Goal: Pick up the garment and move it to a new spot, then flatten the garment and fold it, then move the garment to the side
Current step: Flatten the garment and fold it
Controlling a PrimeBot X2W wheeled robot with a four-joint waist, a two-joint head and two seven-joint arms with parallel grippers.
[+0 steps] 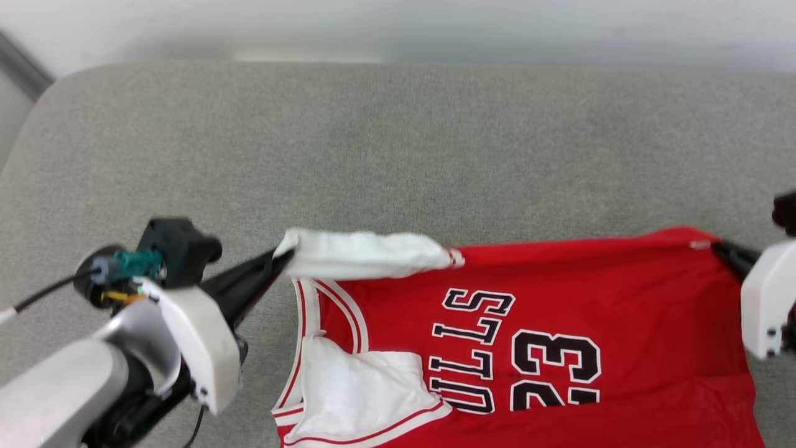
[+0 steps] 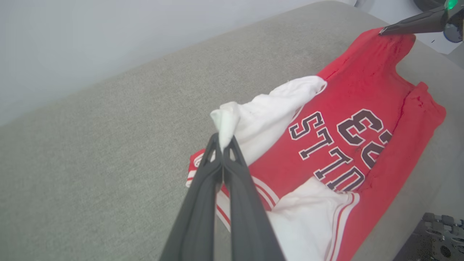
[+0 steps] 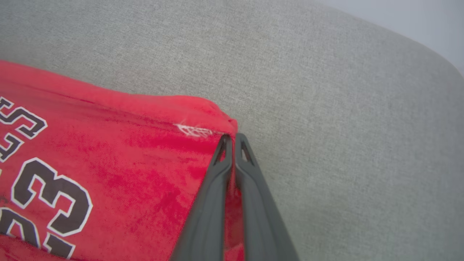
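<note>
1. Nearest the robot, the garment [image 1: 559, 348] lay chest-up on the grey cushion [image 1: 398, 143]. Its neck opening faced the robot's left and its hem the right, so the lettering read sideways. The near part ran past the bottom edge of the head view.
2. The near sleeve [image 1: 360, 386] lay doubled over the red chest rather than spread out, so the folding looked already under way.
3. Further out, the left gripper [image 1: 280, 258] had its jaws pressed together on the shoulder end of the far sleeve [image 1: 367, 255], with white cloth bunched between the fingers. Gripping at the shoulder probably let the arm carry the far side over with the sleeve still folded in.
4. On the opposite end, the right gripper [image 1: 721, 249] was clamped tight on the far hem corner [image 3: 217, 121], just beside a small white stitched mark.
5. With the two grips well apart along one edge, that edge ran nearly straight between them. This pairing seemed meant to keep the cloth stretched, for folding the far side over toward the near side.
6. Beyond the held edge lay a broad stretch of bare cushion, which looked like room to shift or spread the shirt.
7. Farthest off stood a pale wall [image 1: 435, 25].
</note>
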